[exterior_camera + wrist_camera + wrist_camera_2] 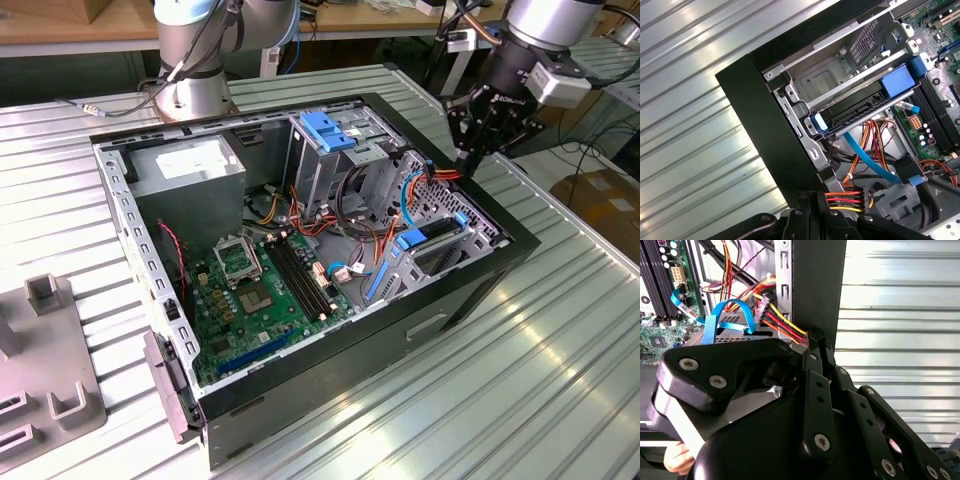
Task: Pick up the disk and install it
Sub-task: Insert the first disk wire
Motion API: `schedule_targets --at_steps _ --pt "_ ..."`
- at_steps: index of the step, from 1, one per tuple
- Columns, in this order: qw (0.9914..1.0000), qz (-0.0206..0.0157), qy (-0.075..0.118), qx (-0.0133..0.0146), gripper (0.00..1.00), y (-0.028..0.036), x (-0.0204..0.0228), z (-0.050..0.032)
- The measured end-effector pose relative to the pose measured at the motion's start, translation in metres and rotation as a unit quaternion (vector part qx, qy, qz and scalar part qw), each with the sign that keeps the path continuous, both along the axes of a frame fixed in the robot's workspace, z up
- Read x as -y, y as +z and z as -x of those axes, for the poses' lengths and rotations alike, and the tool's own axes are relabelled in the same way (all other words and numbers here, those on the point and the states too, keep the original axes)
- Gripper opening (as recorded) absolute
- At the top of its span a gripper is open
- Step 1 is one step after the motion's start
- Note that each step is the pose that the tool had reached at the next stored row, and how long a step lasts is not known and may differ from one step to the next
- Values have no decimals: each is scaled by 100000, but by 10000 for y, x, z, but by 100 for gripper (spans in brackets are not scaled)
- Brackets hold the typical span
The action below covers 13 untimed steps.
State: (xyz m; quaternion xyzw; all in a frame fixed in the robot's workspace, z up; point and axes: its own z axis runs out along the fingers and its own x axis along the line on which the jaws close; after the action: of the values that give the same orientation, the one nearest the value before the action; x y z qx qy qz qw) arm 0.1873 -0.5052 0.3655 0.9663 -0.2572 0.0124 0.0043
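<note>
The disk [440, 232] lies flat in a bay at the side of the open computer case [470, 290] on the exterior view's right, with blue carrier tabs at both ends. The first wrist view shows it as a dark slab [855, 111] between the blue tabs. My gripper [466, 160] hangs just past the disk at the case's far wall. Its fingers meet on a bundle of red, orange and yellow power wires [842, 199] that ends in a connector [867, 201]. In the second wrist view, the same wires [782, 322] run into my gripper [812, 338].
A fixed blue bracket [328, 130] tops the metal drive cage. A blue data cable [865, 160] and loose wires cross below the disk. The motherboard [260, 290] and power supply [195, 170] lie inside. A grey fixture [45, 370] sits at the exterior view's left.
</note>
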Motion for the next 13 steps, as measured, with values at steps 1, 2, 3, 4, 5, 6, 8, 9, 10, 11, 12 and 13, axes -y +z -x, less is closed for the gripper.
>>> schedule_targets --at_steps 1,2,3,4,5,6,8,9,10,11,12,13 --pt "100000 -10 1 -2 16 3 0 0" --pt "100000 -15 2 -1 16 9 0 0" --pt "100000 -5 0 -1 16 20 0 0" --pt "100000 -6 1 0 16 39 0 0" --pt "100000 -7 -1 0 16 64 0 0" --pt "100000 -4 0 1 16 76 0 0" --pt "100000 -17 0 -1 16 77 0 0" --pt "100000 -23 1 -1 16 77 0 0" --pt "100000 -8 0 2 16 79 0 0" --pt "100000 -8 -1 0 16 80 0 0" --pt "100000 -10 1 1 16 80 0 0" --pt "100000 -6 0 1 16 80 0 0"
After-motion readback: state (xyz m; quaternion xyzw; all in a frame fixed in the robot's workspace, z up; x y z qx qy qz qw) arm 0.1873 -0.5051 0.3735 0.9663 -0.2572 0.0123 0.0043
